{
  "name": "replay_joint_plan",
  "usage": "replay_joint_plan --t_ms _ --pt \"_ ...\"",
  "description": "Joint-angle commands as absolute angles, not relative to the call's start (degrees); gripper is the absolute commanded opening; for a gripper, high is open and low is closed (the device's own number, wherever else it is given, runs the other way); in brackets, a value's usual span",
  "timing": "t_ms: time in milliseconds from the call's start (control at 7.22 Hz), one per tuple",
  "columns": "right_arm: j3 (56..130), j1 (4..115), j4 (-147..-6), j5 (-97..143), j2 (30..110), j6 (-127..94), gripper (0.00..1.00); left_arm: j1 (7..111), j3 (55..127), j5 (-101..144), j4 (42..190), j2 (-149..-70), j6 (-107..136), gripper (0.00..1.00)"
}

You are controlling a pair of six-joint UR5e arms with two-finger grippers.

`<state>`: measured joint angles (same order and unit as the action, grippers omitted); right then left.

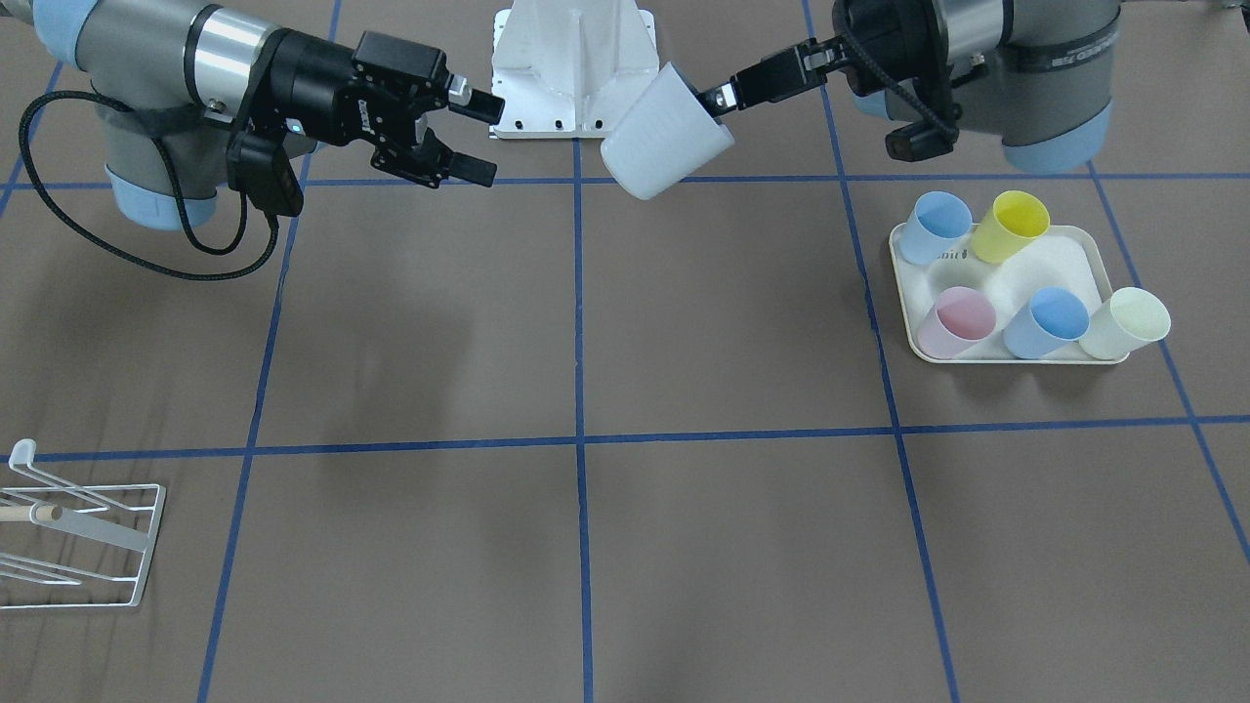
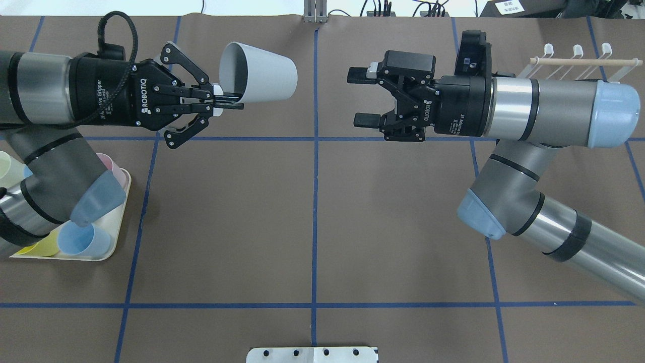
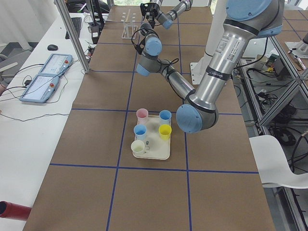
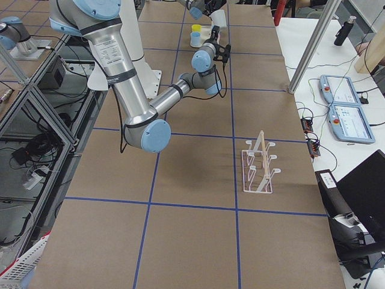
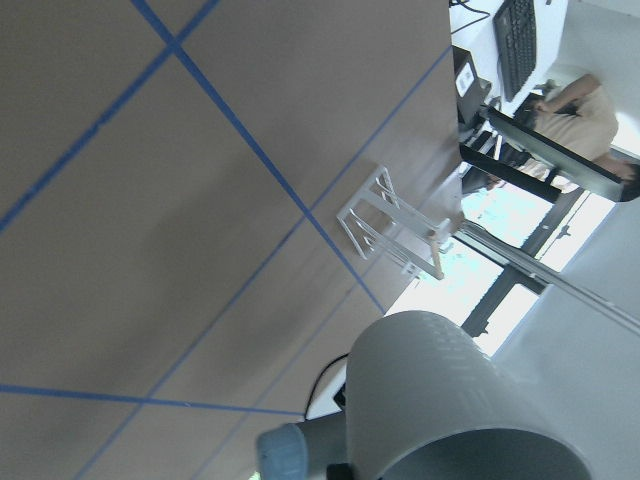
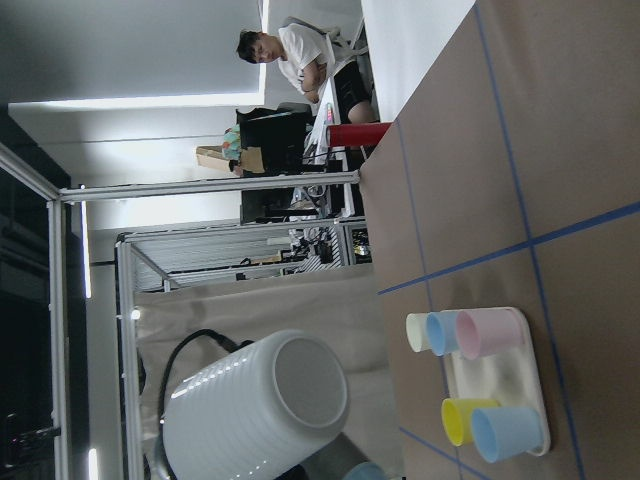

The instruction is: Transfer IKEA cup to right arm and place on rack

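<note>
Look at the cup [image 2: 259,73]. It is pale grey-white plastic and round. It is wide at the mouth and narrow at the flat bottom, with fine ribs around its side. It hangs in the air over the middle of the counter [image 1: 586,391], lying on its side. Its long way runs along the counter, from one arm toward the other. Its mouth faces the left arm [image 2: 40,96] and its flat bottom faces the right arm [image 2: 544,111].

The left jaws are pinched on the cup's rim, one finger inside and one outside. The right jaws are spread wide and hold nothing. They point at the cup's bottom, with a gap between them and it.

You can see the rack [image 4: 258,168] at the right arm's end of the counter. It is thin white wire with slanted prongs, and a pale wooden stick [image 2: 584,61] runs along its top.

At the other end sits a cream tray [image 1: 1050,259] with rounded corners. It carries five smooth small cups [image 1: 1045,322]: two blue, one pink, one yellow and one pale yellow. Brown paper covers the counter, and blue tape lines mark it into squares.
</note>
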<state>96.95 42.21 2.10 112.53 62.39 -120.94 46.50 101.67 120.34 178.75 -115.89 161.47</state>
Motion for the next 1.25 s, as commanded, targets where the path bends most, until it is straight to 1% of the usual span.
replay_joint_plan --t_ms 0,139,416,1108 --pt "97.73 40.44 4.39 109.1 57.68 -125.57 0.99 40.46 101.25 110.78 191.2 -116.1 171.8 0.0" --pt "98.0 39.56 4.57 108.55 57.48 -125.6 0.99 38.17 101.16 106.65 193.95 -116.02 172.17 0.0" --pt "98.09 39.46 5.8 107.93 57.48 -125.51 0.99 37.53 101.16 105.21 195.81 -115.93 173.66 0.0" --pt "98.0 38.5 6.15 106.35 56.78 -125.51 0.99 32.26 100.2 99.67 200.91 -116.02 174.2 0.0"
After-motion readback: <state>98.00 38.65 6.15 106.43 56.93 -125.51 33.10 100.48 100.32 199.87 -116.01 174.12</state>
